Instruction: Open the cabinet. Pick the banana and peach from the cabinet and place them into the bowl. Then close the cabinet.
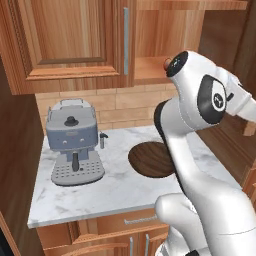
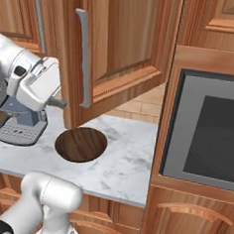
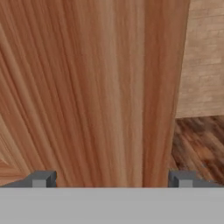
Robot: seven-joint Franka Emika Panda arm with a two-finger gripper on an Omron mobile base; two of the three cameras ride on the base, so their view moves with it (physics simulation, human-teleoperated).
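- No readable writing or brand anywhere, not even on the coffee machine (image 1: pixel 73 142).
- Cabinet (image 1: pixel 70 42): reddish-brown wood with long silver bar handles, mounted above the counter (image 1: pixel 115 187). Right door (image 2: pixel 119 49) is swung out, left one's closed.
- Bowl (image 2: pixel 81 144): dark brown, shallow, sitting empty on the marble just right of the coffee machine.
- A bit of peach (image 1: pixel 167 63) peeks out on the shelf behind the arm.
- Gripper (image 3: pixel 112 178) is wide open, nothing in it, facing wood grain up close.
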